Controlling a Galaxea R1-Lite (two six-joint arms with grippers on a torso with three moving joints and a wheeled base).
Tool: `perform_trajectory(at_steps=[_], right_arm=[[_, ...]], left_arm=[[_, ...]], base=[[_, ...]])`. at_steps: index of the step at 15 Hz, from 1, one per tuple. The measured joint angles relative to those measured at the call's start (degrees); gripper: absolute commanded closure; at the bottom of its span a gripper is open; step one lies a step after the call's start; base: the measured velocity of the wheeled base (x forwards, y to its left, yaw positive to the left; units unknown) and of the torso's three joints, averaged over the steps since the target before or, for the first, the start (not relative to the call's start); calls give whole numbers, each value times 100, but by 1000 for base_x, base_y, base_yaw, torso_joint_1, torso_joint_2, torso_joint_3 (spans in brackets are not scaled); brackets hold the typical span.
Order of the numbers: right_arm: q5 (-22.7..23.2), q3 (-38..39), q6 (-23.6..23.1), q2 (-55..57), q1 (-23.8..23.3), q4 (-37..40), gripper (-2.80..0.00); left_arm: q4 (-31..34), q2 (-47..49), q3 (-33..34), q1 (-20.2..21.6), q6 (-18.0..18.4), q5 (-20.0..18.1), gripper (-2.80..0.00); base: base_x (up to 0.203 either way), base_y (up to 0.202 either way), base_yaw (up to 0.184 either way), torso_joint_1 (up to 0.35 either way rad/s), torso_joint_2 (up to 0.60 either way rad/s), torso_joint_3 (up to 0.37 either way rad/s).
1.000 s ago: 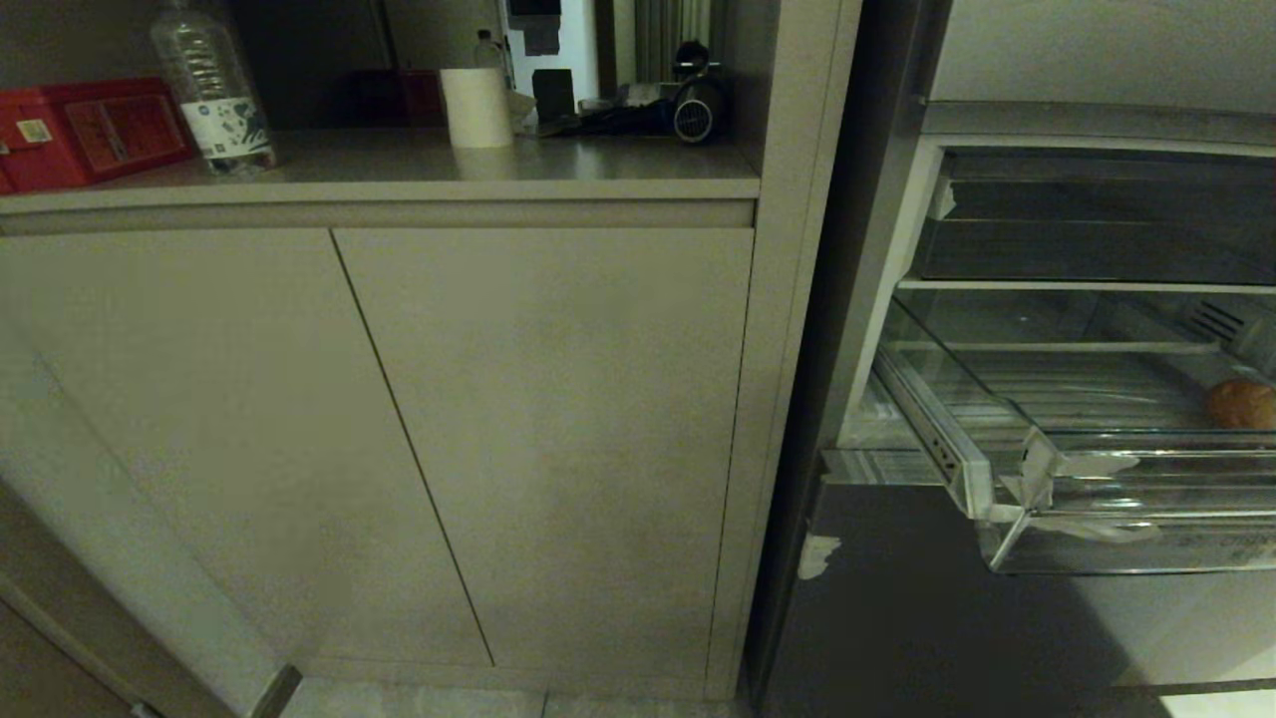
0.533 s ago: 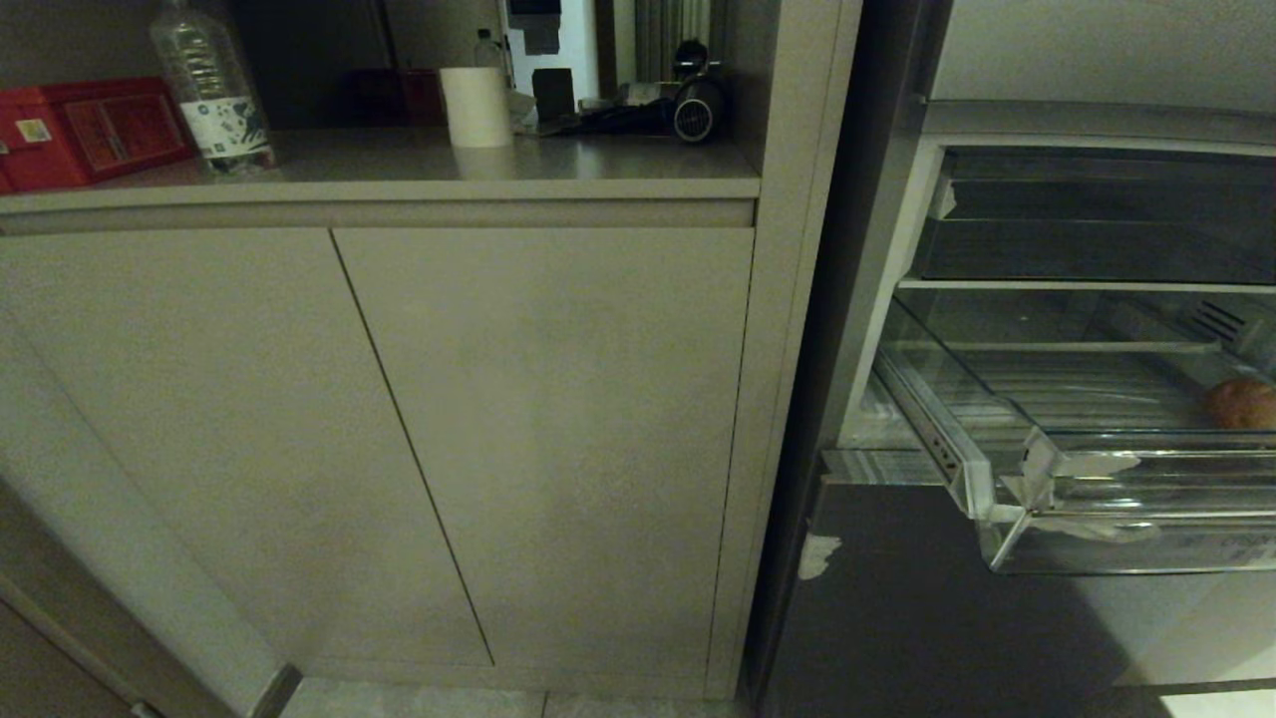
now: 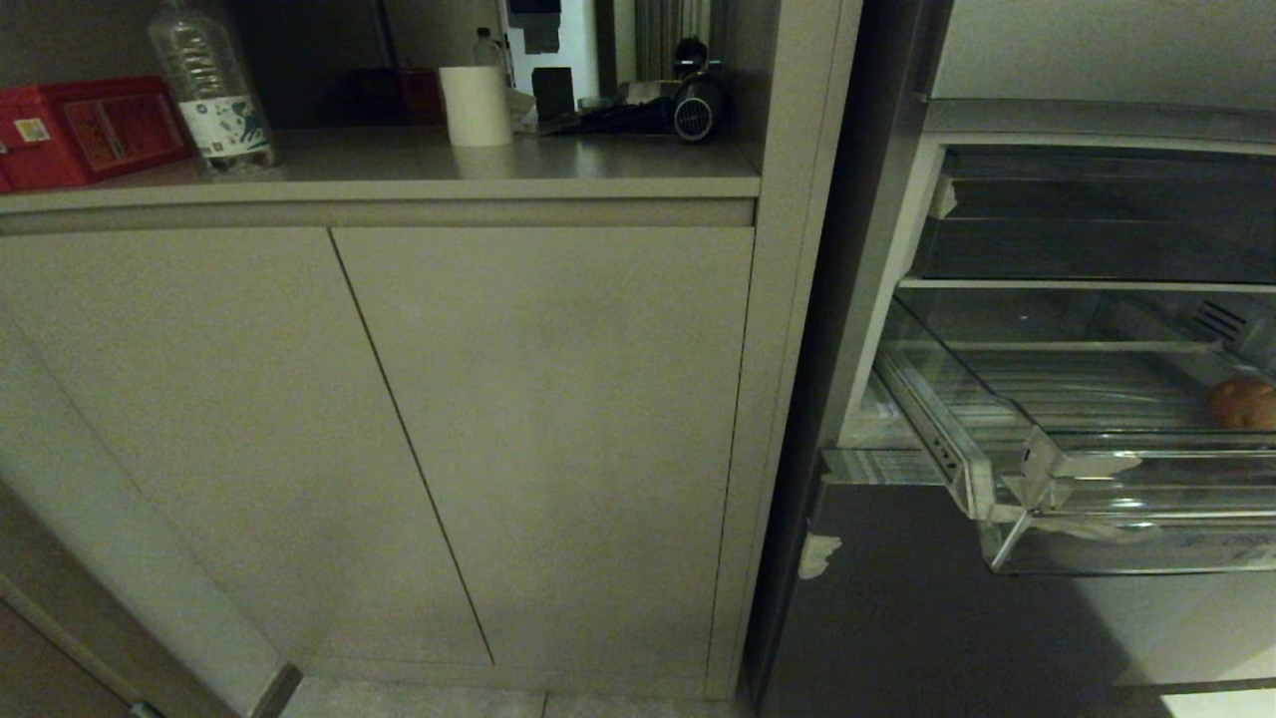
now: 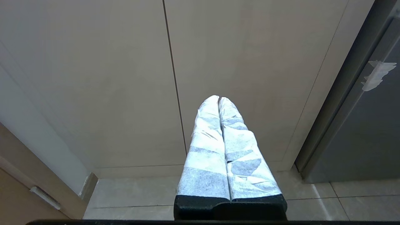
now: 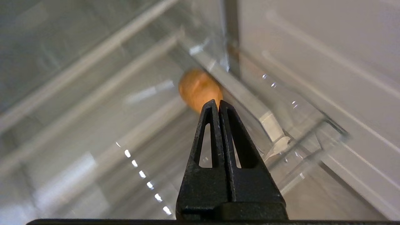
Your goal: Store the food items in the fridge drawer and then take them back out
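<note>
One fruit waits in the drawer

One orange fruit [image 3: 1244, 403] lies on the ribbed floor of the pulled-out clear drawer [image 3: 1116, 499]. Right gripper [image 5: 218, 103] points at it, fingers pressed together, empty; they should spread before descending around it. Left gripper [image 4: 218, 99], closed, hangs by the cupboard.

Both grippers [image 4: 218, 99] [image 5: 216, 102] closed, empty.

Fridge drawer [image 3: 1087, 469] and the orange-brown ball [image 3: 1246, 404] get chopped off by the head view's right edge; drawer lettering unreadable.
</note>
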Motion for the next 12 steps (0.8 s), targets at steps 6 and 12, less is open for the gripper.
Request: perform_trajectory(at_steps=[6,12], right_arm=[[20,-416,-188,547,174,156,0],[11,-204,-238,511,159,158,0]], left_arm=[[2,0,0,0,0,0,0],[0,0,0,0,0,0,0]], base=[[0,0,0,0,0,0],[0,0,0,16,-36,-22]])
